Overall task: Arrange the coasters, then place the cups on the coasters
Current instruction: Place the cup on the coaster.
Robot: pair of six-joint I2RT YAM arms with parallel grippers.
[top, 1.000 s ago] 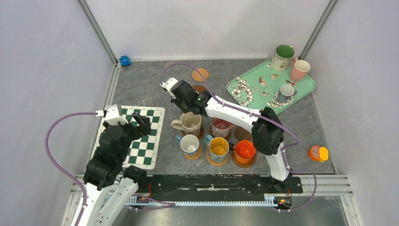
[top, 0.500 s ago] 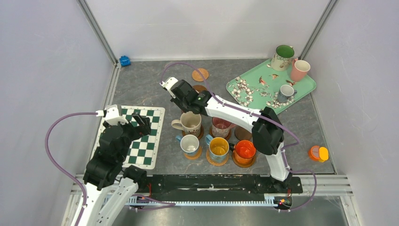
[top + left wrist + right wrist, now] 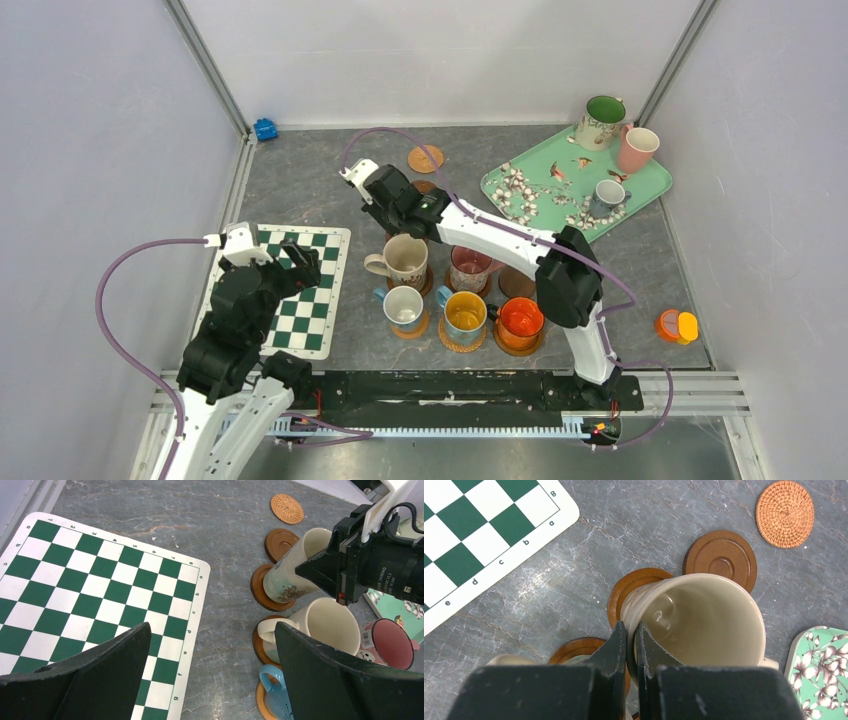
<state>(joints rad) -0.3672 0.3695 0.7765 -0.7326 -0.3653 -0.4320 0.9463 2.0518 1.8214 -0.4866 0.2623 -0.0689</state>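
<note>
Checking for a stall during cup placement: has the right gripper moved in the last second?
Yes, slightly: in the top view the right gripper has shifted up the frame, toward the woven coaster.

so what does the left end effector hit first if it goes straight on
Probably the back wall, beyond the checkered mat: the open left end effector points nearly level toward it with nothing between. Depth is unclear, so it might land on the table just short of it.
</note>
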